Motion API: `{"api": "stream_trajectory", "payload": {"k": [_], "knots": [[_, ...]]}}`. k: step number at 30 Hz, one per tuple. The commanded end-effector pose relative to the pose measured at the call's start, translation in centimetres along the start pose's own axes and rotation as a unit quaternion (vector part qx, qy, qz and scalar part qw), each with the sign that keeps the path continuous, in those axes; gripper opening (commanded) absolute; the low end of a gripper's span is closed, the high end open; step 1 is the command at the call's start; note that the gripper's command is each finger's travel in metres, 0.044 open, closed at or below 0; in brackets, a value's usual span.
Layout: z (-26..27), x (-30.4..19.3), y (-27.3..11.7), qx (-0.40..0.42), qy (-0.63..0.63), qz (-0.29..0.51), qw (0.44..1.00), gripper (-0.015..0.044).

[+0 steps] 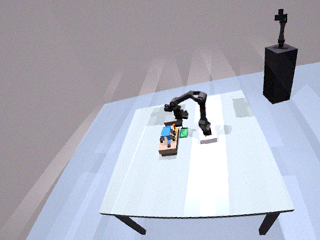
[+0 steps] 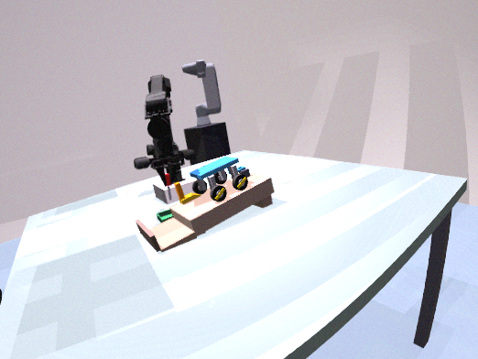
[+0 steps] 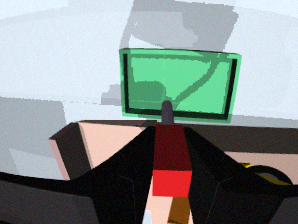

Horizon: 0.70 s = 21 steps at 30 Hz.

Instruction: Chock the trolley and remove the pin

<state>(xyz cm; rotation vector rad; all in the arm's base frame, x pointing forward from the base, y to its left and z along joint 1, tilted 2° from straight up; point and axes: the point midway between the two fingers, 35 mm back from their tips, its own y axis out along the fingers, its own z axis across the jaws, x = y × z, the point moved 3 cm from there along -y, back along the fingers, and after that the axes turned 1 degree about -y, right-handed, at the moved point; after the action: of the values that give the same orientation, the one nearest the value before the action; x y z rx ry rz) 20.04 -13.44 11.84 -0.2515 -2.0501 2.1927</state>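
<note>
My gripper (image 1: 180, 123) (image 2: 171, 179) (image 3: 168, 133) is shut on the stop pin (image 2: 168, 179) (image 3: 172, 182), whose red head is between the fingers and whose grey shaft points down. The pin is out of the ramp, in the air beside its tray side. The green tray (image 1: 184, 132) (image 2: 165, 215) (image 3: 180, 51) lies on the table just beyond the pin tip in the wrist view. The blue trolley (image 1: 166, 132) (image 2: 215, 167) stands on the ramp. The yellow chock (image 1: 174, 128) (image 2: 179, 192), orange handle up, lies at the downhill side of its tray-side lower wheel; whether they touch is not clear.
The wooden ramp (image 1: 168, 150) (image 2: 229, 207) (image 3: 110, 150) has a raised end board (image 2: 148, 234) at its low end. A small blue block (image 1: 168, 142) sits at its uphill end. The arm's white base (image 1: 208, 138) stands on the table beyond the tray.
</note>
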Motion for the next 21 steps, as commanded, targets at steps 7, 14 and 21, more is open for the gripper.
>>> {"api": "stream_trajectory", "payload": {"k": [7, 14, 21], "knots": [[0.7, 0.1, 3.2, 0.046, 0.002, -0.001, 0.999, 0.0000], [1.7, 0.2, 5.2, 0.047, 0.002, -0.001, 0.999, 0.0000], [1.9, 0.3, 5.7, 0.047, 0.002, -0.001, 0.999, 0.0052]]}}
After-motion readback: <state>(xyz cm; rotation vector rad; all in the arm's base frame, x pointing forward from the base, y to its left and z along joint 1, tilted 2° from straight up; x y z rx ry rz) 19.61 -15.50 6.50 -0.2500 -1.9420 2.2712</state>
